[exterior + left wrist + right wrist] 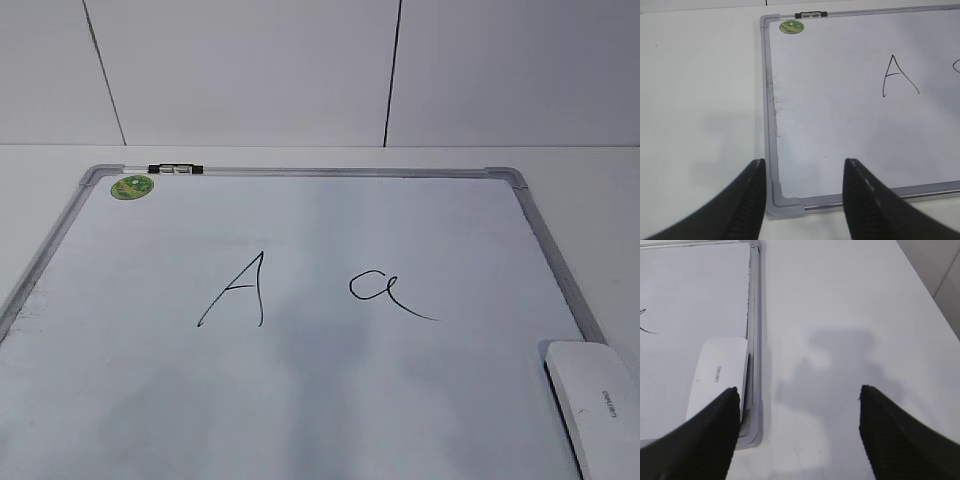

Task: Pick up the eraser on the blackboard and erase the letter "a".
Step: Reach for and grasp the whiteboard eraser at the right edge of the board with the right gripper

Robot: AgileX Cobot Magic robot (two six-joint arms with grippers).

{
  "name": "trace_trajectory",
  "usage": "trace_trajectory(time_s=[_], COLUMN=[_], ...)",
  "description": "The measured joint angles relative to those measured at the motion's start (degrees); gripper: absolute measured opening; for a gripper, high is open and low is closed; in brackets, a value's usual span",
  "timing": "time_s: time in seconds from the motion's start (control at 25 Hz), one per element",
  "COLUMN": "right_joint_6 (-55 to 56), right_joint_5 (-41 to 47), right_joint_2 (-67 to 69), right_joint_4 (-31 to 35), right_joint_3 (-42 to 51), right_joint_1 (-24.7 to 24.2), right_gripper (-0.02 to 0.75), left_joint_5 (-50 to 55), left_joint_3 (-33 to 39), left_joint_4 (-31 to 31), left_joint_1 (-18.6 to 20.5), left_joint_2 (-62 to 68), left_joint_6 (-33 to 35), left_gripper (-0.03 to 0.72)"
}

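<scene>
Here you see the blackboard (pixel 300 390) lying flat on the white counter (pixel 850 300), with the eraser (pixel 592 405) resting at its near right corner, just inside the frame. The letter "a" (pixel 385 290) is in the middle right of the board, well apart from the eraser, and a capital "A" (pixel 238 290) is to its left. Nothing lies between the eraser and the letter. At the far left corner there is a green sticker (pixel 132 186), and beside it a small marker (pixel 175 169) lies on the far edge.

The right gripper (pixel 797 435) has its jaws spread wide and holds nothing; its left jaw overlaps the eraser's near end. The left gripper (pixel 802 200) hangs above the near left corner, jaws apart and empty. Only the outside view shows both letters whole; neither gripper appears there.
</scene>
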Motion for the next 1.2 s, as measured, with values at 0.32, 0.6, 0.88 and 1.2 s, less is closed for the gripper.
trace_trajectory(time_s=[0.32, 0.6, 0.88, 1.2], right_joint_6=[0.0, 0.09, 0.09, 0.09], right_joint_5=[0.0, 0.0, 0.0, 0.0], right_joint_2=[0.0, 0.0, 1.3, 7.05], right_joint_4=[0.0, 0.22, 1.42, 2.8], right_joint_3=[0.0, 0.0, 0.0, 0.0], right_joint_1=[0.0, 0.0, 0.0, 0.0], right_gripper=[0.592, 0.592, 0.592, 0.592], left_joint_5=[0.0, 0.0, 0.0, 0.0], left_joint_3=[0.0, 0.0, 0.0, 0.0], left_joint_4=[0.0, 0.0, 0.0, 0.0], left_joint_1=[0.0, 0.0, 0.0, 0.0], left_joint_2=[0.0, 0.0, 0.0, 0.0], left_joint_6=[0.0, 0.0, 0.0, 0.0], left_gripper=[0.371, 0.371, 0.371, 0.371])
